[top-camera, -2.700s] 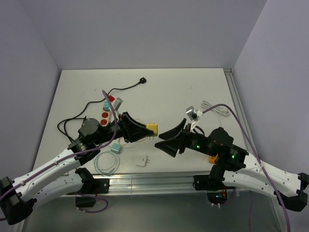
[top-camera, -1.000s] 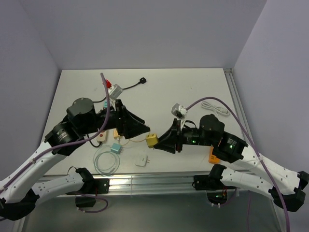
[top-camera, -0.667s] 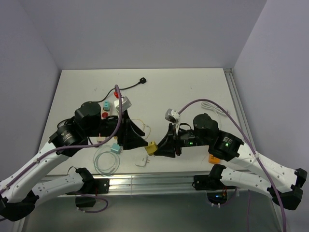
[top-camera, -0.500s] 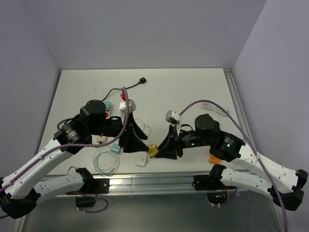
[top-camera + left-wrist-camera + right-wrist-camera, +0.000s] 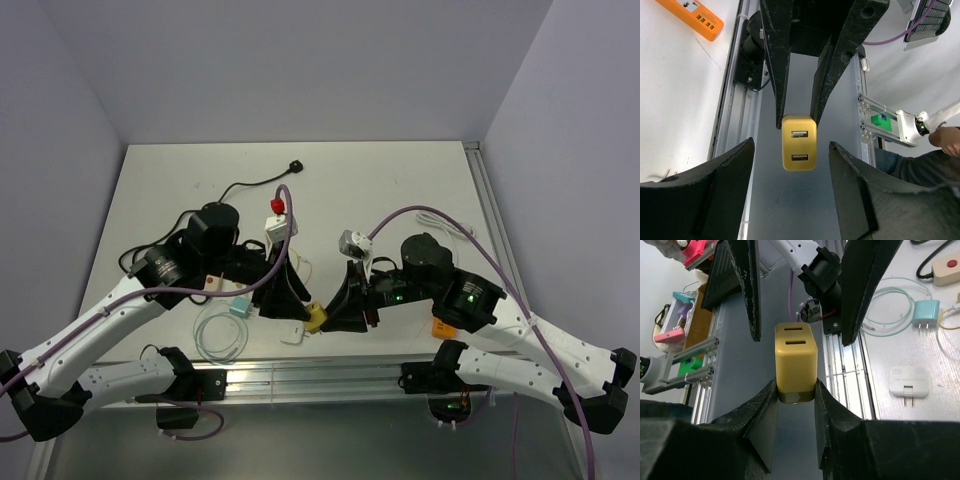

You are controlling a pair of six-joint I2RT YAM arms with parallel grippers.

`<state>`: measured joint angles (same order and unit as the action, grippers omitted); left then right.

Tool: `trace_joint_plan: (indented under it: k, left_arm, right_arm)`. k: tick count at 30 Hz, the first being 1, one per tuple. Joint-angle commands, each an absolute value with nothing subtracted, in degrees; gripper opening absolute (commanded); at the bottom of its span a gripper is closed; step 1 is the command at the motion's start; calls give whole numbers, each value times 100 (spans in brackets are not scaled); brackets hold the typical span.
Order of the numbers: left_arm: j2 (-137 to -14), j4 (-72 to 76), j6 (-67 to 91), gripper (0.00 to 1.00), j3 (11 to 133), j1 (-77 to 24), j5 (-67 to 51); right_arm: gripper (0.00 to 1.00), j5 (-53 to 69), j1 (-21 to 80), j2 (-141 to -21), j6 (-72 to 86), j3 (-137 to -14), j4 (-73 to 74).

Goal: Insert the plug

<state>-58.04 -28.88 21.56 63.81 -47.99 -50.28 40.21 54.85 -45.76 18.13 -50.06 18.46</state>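
Teal charger point(image 5: 240, 309) with coiled cable on the desk point(image 5: 380, 180), left gripper point(image 5: 290, 300) spread wide and empty, fingers flanking without touching the two-port face of a yellow USB charger point(image 5: 799, 142), charger clamped in the right gripper point(image 5: 795, 390) above the desk's near edge.

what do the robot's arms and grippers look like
Both the left arm and right arm have white link shells with black joint housings. A purple cable loops along each to a small pale camera box at the wrist. The left gripper and right gripper are black, with broad wedge-shaped fingers tapering toward the tips. Small green lights glow on the right arm.
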Motion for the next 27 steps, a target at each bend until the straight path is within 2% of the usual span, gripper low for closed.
trace_joint_plan:
  k: [1,10,12,13,15,18,19,22,23,27]
  left_arm:
    - [-5836,-2962,1942,66,6645,-4816,-5291]
    - [-6029,-3181,1890,61,6724,-4816,-5475]
    - [-6038,-3095,1960,48,6732,-4816,-5502]
    - [-6038,-3076,2047,30,6741,-4816,-5511]
    - [-6082,-3050,2127,1,6776,-4816,-5485]
    - [-6073,-2988,2250,0,6768,-4816,-5301]
    - [-6056,-3067,2259,0,6794,-4816,-5056]
    - [-6108,-3653,2058,0,6960,-4729,-3940]
    - [-6152,-3856,2031,0,7004,-4642,-3694]
    - [-6065,-4095,1978,0,6935,-3485,-2693]
  right_arm:
    - [0,4227,5458,-4632,1784,-5361,1573]
    - [0,4245,5467,-4755,1802,-5414,1495]
    - [0,4271,5458,-4790,1828,-5414,1468]
    - [0,4271,5458,-4807,1828,-5405,1424]
    - [0,4280,5467,-4816,1863,-5423,1389]
    - [3,4193,5467,-4773,1924,-5440,1301]
    - [27,4079,5458,-4772,1934,-5475,1396]
    - [79,3439,5353,-4738,2012,-5572,1783]
    - [100,3228,5318,-4676,2117,-5555,1880]
    - [100,1938,4958,-4527,2355,-5502,2617]
